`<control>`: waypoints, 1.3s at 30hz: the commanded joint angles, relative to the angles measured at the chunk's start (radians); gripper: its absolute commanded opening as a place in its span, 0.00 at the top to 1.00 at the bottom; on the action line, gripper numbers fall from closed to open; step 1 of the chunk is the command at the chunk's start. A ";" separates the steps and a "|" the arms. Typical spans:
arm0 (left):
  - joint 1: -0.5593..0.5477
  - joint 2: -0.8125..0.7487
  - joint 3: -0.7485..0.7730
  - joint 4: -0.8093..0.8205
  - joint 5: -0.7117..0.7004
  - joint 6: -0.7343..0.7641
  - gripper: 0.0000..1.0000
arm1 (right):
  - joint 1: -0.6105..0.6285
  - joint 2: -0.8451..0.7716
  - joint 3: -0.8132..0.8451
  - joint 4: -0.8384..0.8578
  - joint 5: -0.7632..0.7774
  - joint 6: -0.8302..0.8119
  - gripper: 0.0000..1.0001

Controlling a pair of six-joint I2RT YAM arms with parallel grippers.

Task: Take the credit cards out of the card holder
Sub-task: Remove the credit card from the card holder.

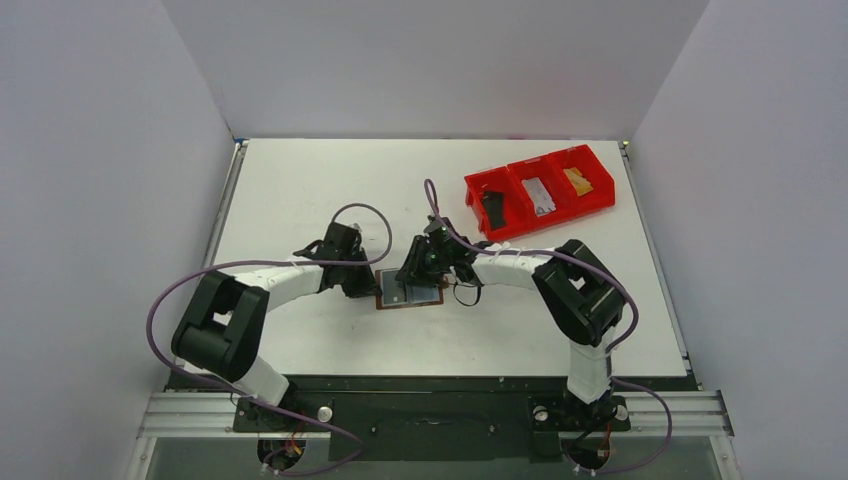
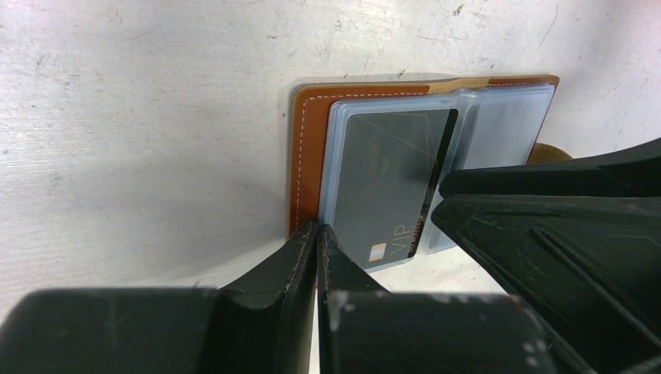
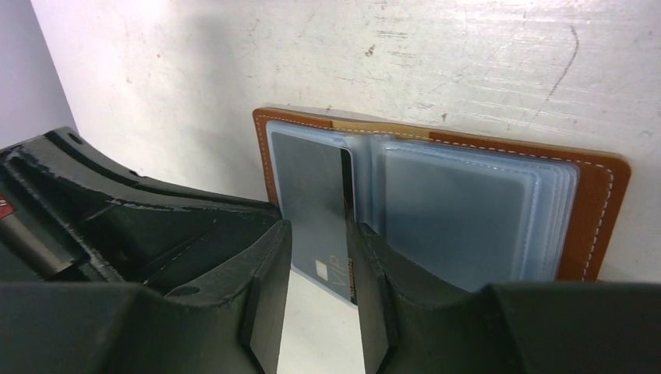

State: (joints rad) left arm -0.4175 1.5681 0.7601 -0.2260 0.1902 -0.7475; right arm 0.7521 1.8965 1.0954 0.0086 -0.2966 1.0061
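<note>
Nearest me, the left gripper [image 2: 316, 234] has its jaws pressed together at the brown edge of the card holder [image 2: 308, 148]. Whether they nip the leather I cannot tell. The holder lies open and flat on the desk [image 1: 300, 180].

Over the holder's middle, near the fold, the right gripper [image 3: 321, 234] has its jaws apart, straddling the end of a dark credit card [image 3: 308, 187] that pokes out of a clear sleeve [image 3: 460, 218]. I judge the card stiff, thin, light and slick, and the sleeve soft and clingy. I'd pinch that exposed end while the holder is pinned.

Beyond the holder sits a red bin [image 1: 550, 220] with flat items in its compartments.
</note>
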 commanded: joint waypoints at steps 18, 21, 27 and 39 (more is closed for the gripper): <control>-0.055 0.072 0.091 0.008 -0.043 0.016 1.00 | -0.019 0.050 -0.048 0.162 -0.079 0.034 0.70; -0.064 0.081 0.101 0.003 -0.052 0.013 1.00 | -0.018 0.054 -0.050 0.181 -0.090 0.038 0.70; -0.073 0.103 0.122 -0.014 -0.071 0.006 0.96 | -0.013 0.059 -0.067 0.224 -0.106 0.061 0.76; -0.075 0.085 0.121 -0.026 -0.078 0.007 0.89 | -0.020 0.039 -0.134 0.309 -0.119 0.089 0.85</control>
State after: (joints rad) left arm -0.4770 1.6398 0.8589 -0.2749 0.1184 -0.7433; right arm 0.7116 1.9289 0.9810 0.2298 -0.3389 1.0657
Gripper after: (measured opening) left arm 0.108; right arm 0.155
